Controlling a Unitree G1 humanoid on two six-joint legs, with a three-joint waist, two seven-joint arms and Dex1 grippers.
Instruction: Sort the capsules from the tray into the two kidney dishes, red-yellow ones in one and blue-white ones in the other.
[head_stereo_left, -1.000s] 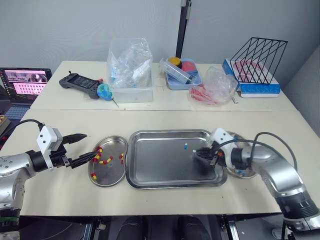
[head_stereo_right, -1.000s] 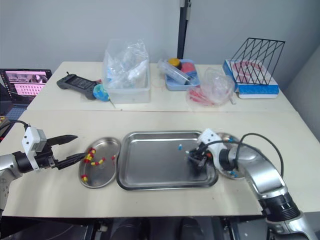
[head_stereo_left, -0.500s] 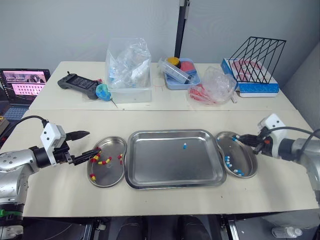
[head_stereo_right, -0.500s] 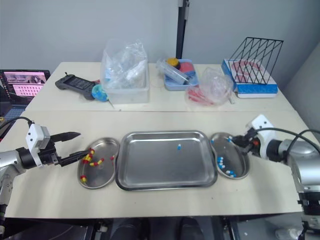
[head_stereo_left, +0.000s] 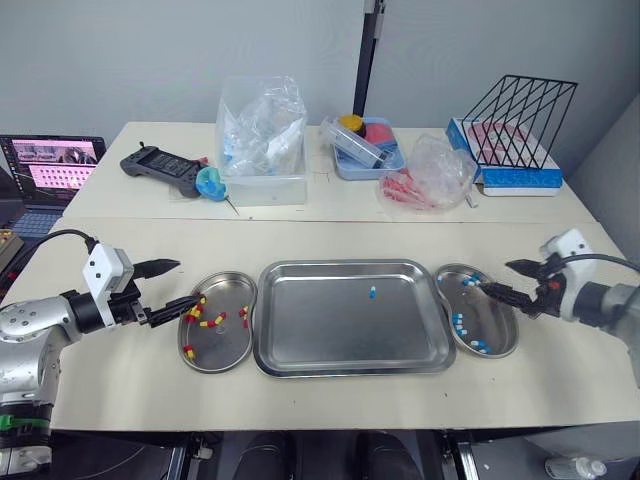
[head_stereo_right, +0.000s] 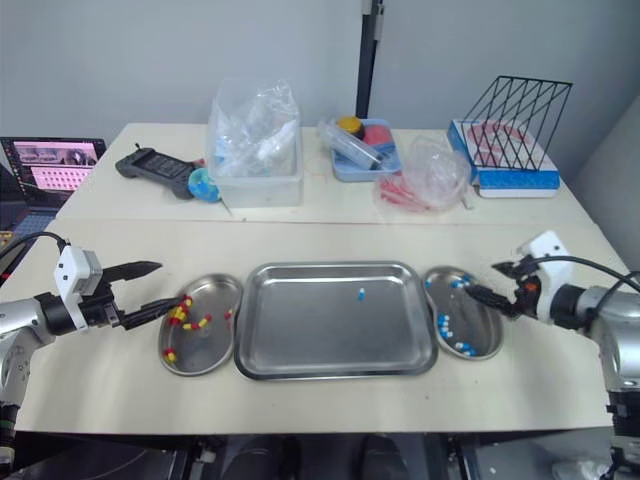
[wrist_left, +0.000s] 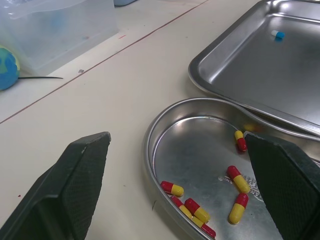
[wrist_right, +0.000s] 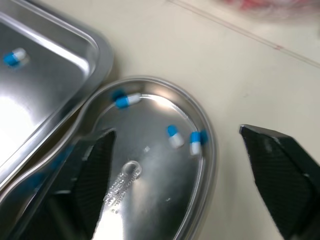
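The right claw (head_stereo_left: 498, 275), withdrawn from the tray (head_stereo_left: 262, 320), is held spread over the dish (head_stereo_left: 512, 340); one blue-white capsule (head_stereo_left: 372, 292) is left.

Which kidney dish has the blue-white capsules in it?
The right kidney dish, beside the tray near the right gripper; the left kidney dish holds red-yellow capsules.

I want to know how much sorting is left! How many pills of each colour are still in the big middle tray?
Blue-white capsule in the tray: 1
Red-yellow capsules: 0 in the tray; they lie in the left kidney dish
Total in the tray: 1
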